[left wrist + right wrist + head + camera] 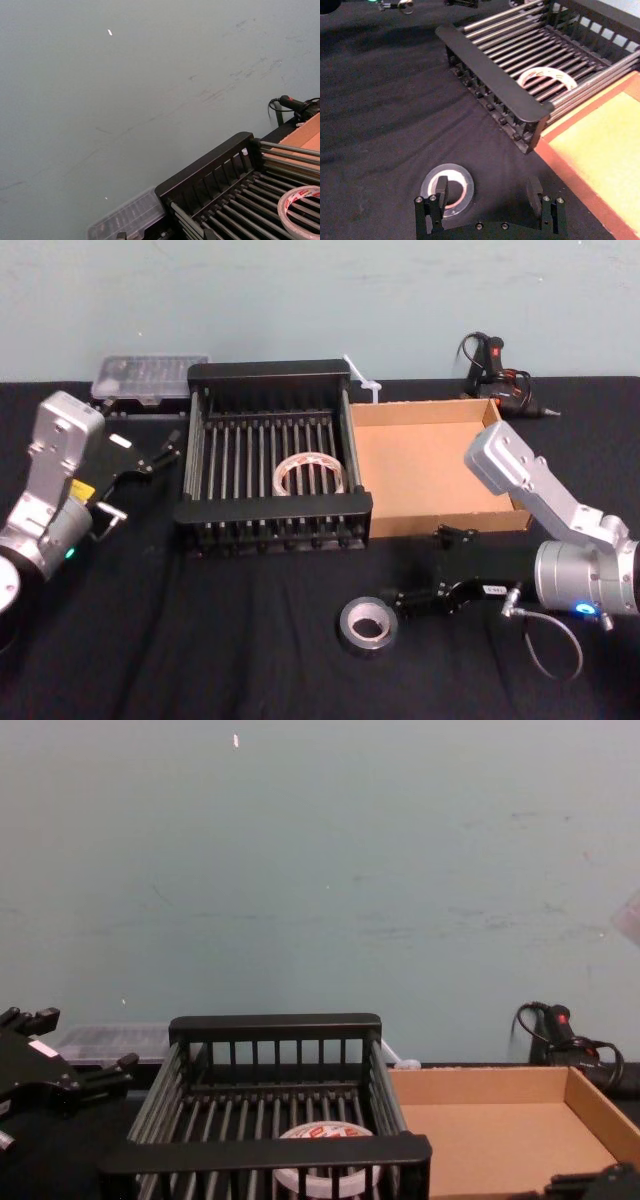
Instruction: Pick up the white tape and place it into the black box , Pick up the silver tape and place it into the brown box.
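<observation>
So the white tape (312, 476) is lying flat on the slatted floor of the black box (270, 371), toward the side nearest the cardboard, so I'd call that half of the job done. The silver tape (447, 186) is flat on the black cloth in front of the boxes, just off the basket's near corner and well apart from the brown box (425, 472), which has nothing in it. The right gripper (487, 181) is low over the cloth, jaws spread wide and holding nothing. In the right wrist view one finger (441, 188) sits right over the roll's core while the other is off to the side over bare cloth. My read is that it's lining up for a grab but isn't centred. It either needs to shift so the roll sits between the fingers, or it's going for a wall pinch with one finger down the hole, which makes sense for a flat roll. The left gripper (160, 452) is parked out at the left of the basket near a clear plastic case (150, 376), fingers apart and empty, probably just keeping out of the way. The tray's low walls should make the drop easy.
</observation>
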`<state>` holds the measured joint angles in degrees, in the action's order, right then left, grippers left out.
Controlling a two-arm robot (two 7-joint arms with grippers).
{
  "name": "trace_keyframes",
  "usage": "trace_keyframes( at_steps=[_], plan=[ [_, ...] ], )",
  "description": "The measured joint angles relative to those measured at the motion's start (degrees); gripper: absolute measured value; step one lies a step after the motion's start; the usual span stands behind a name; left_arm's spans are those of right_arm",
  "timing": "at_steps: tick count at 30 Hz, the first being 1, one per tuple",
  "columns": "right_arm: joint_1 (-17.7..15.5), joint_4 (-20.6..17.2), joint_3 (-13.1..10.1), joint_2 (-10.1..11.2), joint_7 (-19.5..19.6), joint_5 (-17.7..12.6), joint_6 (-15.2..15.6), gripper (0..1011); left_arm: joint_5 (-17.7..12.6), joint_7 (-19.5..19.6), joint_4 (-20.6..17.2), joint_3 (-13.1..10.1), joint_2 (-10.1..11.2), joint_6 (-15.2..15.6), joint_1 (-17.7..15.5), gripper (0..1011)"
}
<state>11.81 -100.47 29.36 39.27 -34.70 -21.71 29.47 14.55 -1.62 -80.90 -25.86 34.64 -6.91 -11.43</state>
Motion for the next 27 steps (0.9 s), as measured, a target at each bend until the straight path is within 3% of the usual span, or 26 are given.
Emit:
trace_keyframes(
  at_steps=[16, 27],
  plan=[
    [3.0, 2.4, 5.3, 0.2, -0.6, 0.5, -0.7, 1003, 0.0, 0.0, 0.0, 0.0, 0.0, 0.0, 0.0, 1001],
    [4.6, 4.4, 7.6, -0.5, -0.8, 1.2, -1.2, 1002, 0.0, 0.0, 0.0, 0.0, 0.0, 0.0, 0.0, 1001]
  ],
)
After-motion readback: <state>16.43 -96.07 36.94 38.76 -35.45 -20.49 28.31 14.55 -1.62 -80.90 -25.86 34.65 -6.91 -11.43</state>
